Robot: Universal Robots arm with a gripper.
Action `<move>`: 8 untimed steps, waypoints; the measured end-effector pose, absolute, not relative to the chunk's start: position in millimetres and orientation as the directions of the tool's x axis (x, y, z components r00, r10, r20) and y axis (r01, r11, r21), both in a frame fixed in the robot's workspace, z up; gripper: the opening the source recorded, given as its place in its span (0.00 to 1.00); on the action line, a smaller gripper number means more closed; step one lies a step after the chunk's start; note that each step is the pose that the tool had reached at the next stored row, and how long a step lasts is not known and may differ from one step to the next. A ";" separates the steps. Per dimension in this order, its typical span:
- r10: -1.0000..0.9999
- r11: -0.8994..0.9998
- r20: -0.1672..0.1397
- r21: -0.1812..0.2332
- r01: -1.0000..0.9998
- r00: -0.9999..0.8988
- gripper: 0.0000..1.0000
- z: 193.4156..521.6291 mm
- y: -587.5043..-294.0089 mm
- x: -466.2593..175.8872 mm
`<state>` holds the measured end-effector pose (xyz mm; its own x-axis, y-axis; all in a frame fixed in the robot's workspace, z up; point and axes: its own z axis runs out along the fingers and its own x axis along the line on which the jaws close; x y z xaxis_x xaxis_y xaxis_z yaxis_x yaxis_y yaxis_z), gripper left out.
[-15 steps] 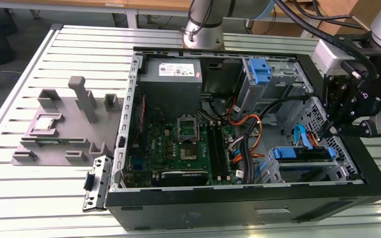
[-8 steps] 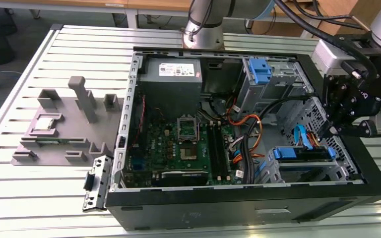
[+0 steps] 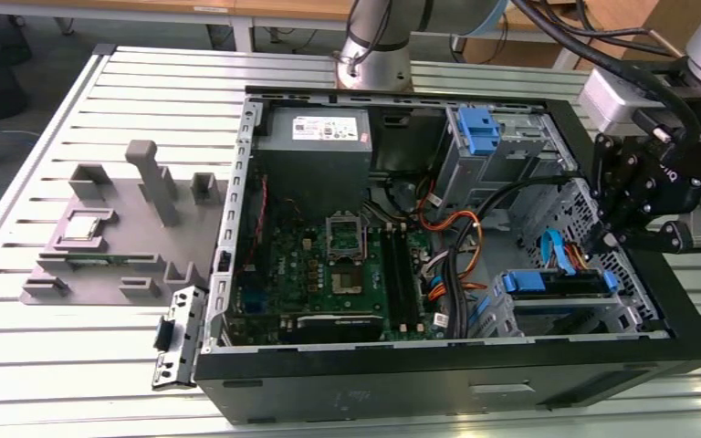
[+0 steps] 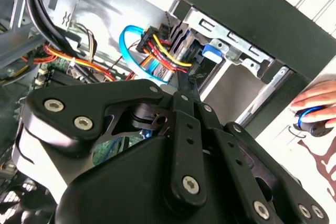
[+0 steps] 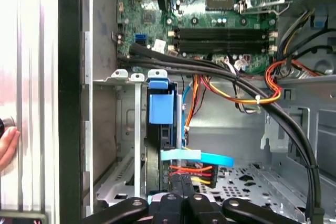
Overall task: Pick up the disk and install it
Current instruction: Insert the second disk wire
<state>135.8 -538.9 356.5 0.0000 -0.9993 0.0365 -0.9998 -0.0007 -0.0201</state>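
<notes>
Scanning for lettering now, and nothing comes up legible. The grey metal power supply box (image 3: 326,173), at the far side of the open black computer case (image 3: 448,388), carries a white rectangular sticker (image 3: 314,130) on its top. There is dark print on the sticker, but it is too fine to make out. Over to the first wrist view: the green motherboard (image 5: 220,19) has tiny white markings scattered across it, and they are just specks. No number, sign or word can be read.

Lab or workshop indicated: opened computer case (image 3: 448,265) laid on slatted aluminium table (image 3: 143,82), grey fixture (image 3: 120,237) alongside.
</notes>
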 end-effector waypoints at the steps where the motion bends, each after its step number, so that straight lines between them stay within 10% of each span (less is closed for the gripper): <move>1: -0.999 -0.001 0.037 -0.012 -1.000 0.000 0.10 356.5 -539.0 136.4; 8: -1.000 0.006 0.031 -0.010 -1.000 -0.006 0.10 356.4 -541.1 136.7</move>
